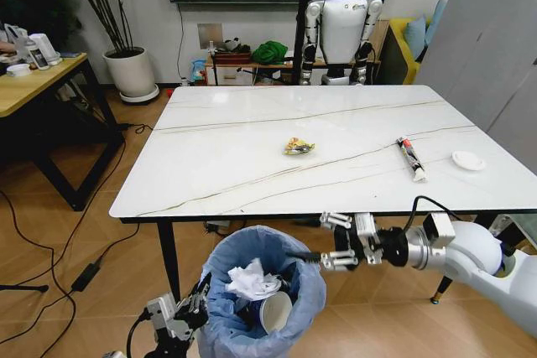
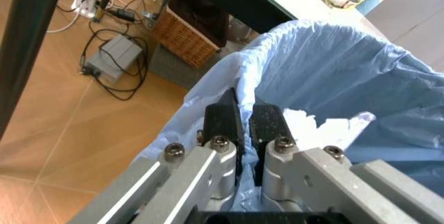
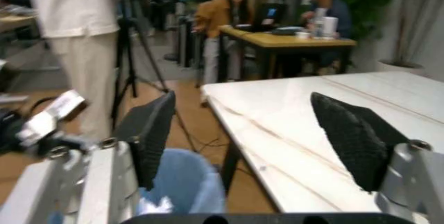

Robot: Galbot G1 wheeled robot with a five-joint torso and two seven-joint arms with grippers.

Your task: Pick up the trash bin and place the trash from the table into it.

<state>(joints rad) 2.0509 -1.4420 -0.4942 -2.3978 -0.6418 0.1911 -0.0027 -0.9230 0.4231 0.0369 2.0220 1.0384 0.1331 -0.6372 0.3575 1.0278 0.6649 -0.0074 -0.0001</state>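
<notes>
A: What has the left gripper (image 1: 200, 293) got hold of?

B: Its black fingers (image 2: 222, 125) are pinched onto the rim of the small round trash bin lined with a crinkly light-blue plastic bag (image 1: 263, 291). The bin hangs just right of that gripper, in front of the near edge of the large white marble-look table with thin dark veins (image 1: 218, 165).

A: What lies inside the bin?

B: A crumpled white tissue (image 1: 249, 279) and a blue paper cup with a white inside (image 1: 273, 311), both just past the left gripper's fingers.

A: And the right gripper (image 1: 336, 241)?

B: It hovers above the bin's far right rim, just below the table edge, its jaws spread wide with nothing between them.

A: What remains on the tabletop?

B: Beyond the right gripper, a little to its left, a crumpled yellow and red snack wrapper (image 1: 298, 147). Farther right lie a slim red-black tube with a white end (image 1: 411, 158) and a small white disc (image 1: 468, 160), close together, well beyond the gripper.
</notes>
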